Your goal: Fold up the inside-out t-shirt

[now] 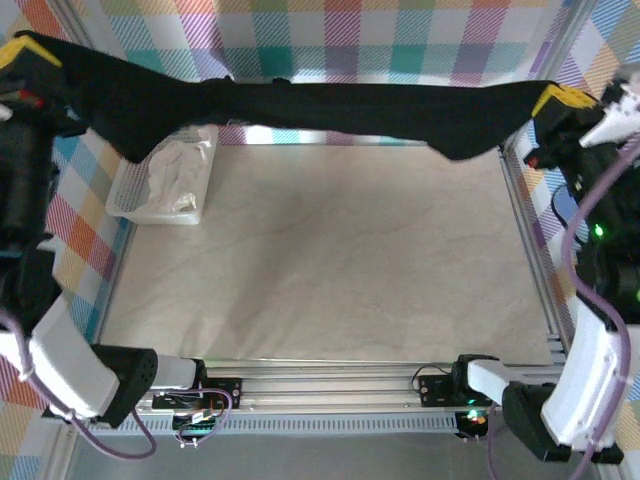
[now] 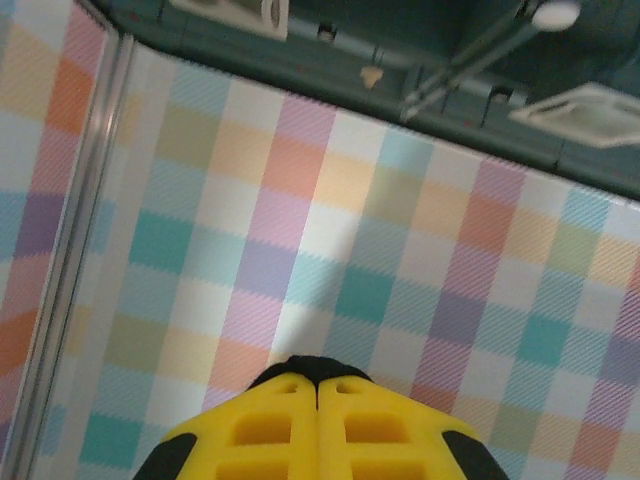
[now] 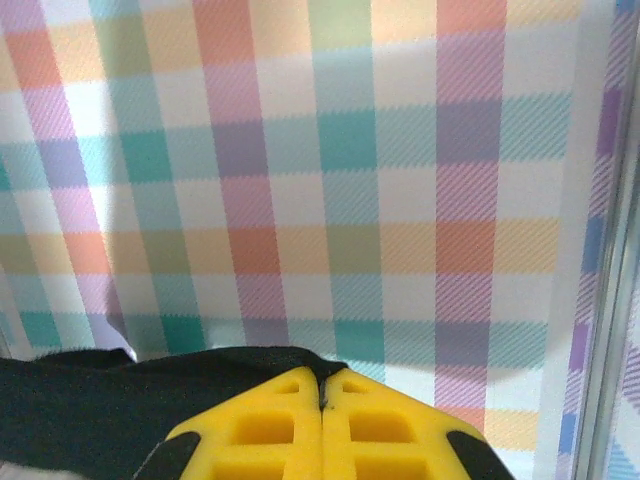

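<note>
Marbled beige, our surface (image 1: 320, 270) lies beneath the black t-shirt (image 1: 330, 105), which we hold stretched taut in the air above its far edge, our left hand (image 1: 25, 52) and right hand (image 1: 560, 99) each clamped on one end.

Looks evenly bright, glares pale on the table (image 1: 330, 260) toward 12 o'clock, dims toward 6, blurs slightly in both wrist views.
</note>
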